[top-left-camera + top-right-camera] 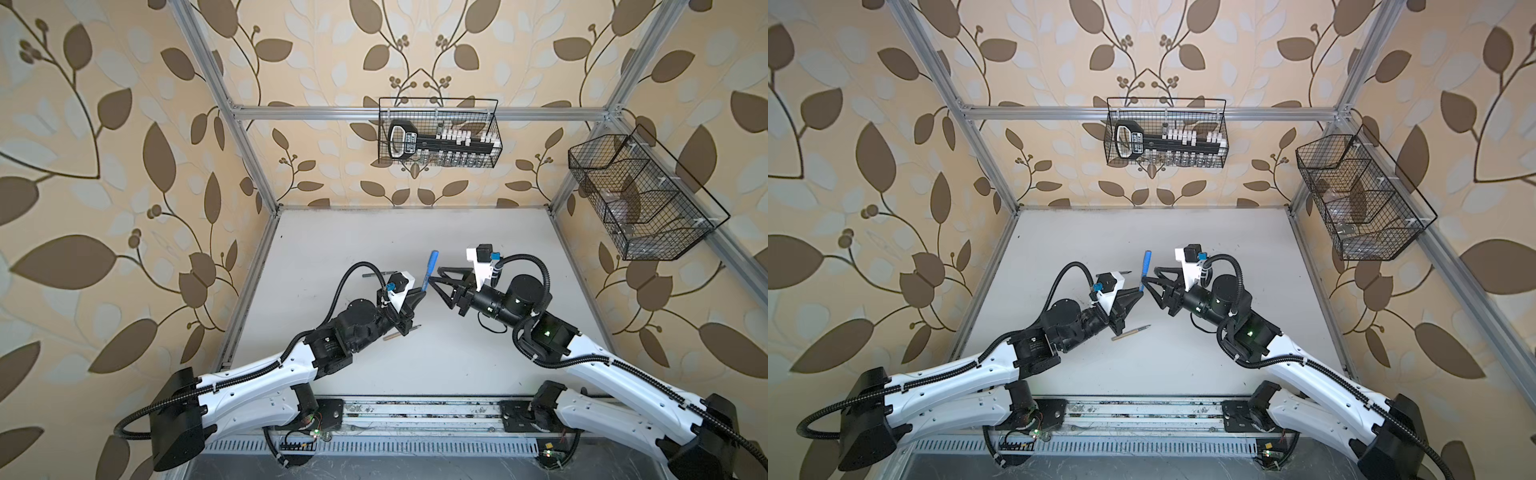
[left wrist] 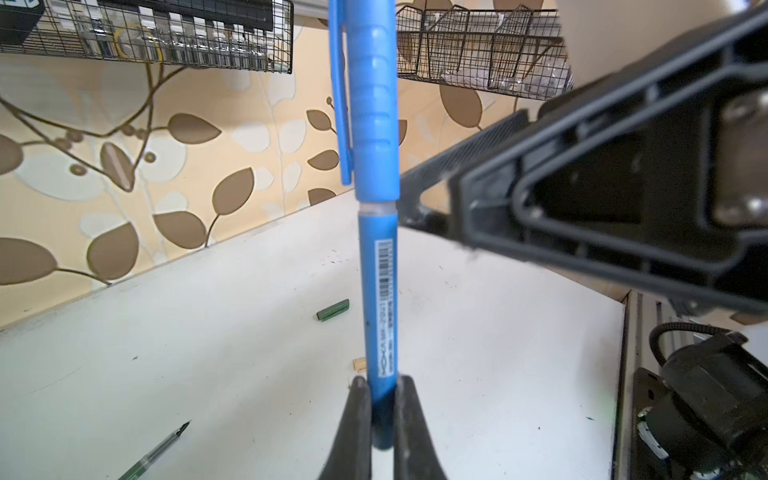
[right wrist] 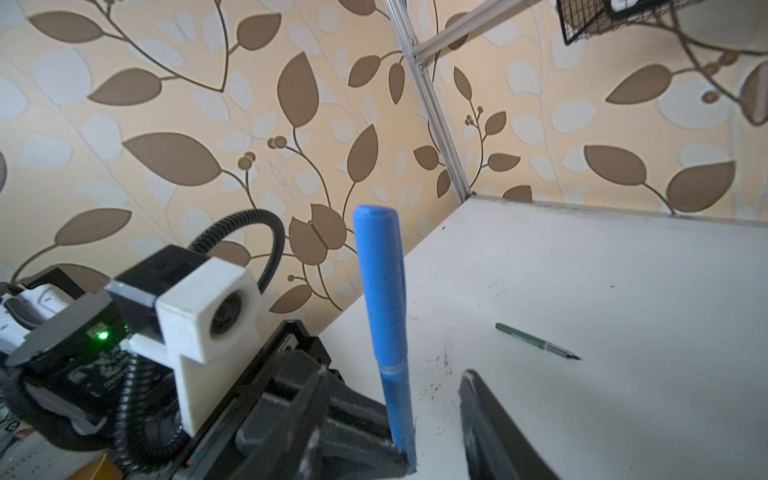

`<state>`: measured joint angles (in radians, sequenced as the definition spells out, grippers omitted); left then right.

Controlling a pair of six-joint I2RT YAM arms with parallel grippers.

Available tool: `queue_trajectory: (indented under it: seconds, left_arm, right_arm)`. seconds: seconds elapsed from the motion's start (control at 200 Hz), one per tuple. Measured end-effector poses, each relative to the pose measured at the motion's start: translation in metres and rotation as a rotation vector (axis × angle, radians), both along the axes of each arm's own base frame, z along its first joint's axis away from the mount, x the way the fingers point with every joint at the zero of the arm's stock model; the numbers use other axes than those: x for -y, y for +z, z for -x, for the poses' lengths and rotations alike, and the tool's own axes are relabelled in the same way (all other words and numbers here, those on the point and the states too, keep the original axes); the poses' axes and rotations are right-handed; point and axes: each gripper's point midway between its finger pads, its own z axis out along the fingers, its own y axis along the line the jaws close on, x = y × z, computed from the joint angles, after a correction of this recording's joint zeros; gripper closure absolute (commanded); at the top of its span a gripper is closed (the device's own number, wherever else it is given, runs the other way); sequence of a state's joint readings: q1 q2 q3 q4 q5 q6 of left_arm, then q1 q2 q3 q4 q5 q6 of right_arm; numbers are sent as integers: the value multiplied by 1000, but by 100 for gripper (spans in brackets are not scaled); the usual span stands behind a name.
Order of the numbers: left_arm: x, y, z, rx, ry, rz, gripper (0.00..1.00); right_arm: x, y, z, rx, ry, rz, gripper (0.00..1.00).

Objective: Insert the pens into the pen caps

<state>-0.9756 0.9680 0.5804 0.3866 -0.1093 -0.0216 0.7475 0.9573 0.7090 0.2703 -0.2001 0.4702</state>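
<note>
The left end effector [image 2: 380, 399] was clamped on the tail end of the blue pen [image 2: 376, 291], holding it roughly upright above the middle of the worktop [image 1: 374, 249]. The blue cap [image 2: 370, 104] already sat over its tip. The right end effector [image 1: 435, 275] stood with its jaws apart at about 3 o'clock of the pen, very close to the barrel and gripping nothing.

The main risk was that closeness. With the pen pinched only at its very end, a brush from a right finger on its way clear could lever the pen round in the grip or knock it loose. A pale ring showed at the seam between cap and barrel. Whether the cap was pressed fully home could not be told, and a loose one might drop off when the pen was laid down.

Two pairs looked undone. The green pen [image 3: 536, 341] lay uncapped at about 9 o'clock of the blue pen, and the green cap [image 2: 332, 309] lay on its own elsewhere on the worktop. The tan pen [image 1: 1130, 333] lay at about 6 o'clock, just beside the left arm, where a careless descent could roll it away. A small tan piece [image 2: 358, 364], probably the tan cap, was mostly hidden behind the blue barrel.
</note>
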Motion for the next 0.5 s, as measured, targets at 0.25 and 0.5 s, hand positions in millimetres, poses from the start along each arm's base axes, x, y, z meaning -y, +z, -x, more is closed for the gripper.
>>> queue_trajectory:
  seconds: [0.25,0.5]
  left_arm:
    - [6,-8,1,-25,-23,-22,100]
    - [6,-12,1,-33,-25,-32,100]
  right_arm:
    - [-6,-6,-2,-22,25,18,50]
    - [-3,-6,-6,-24,15,16,57]
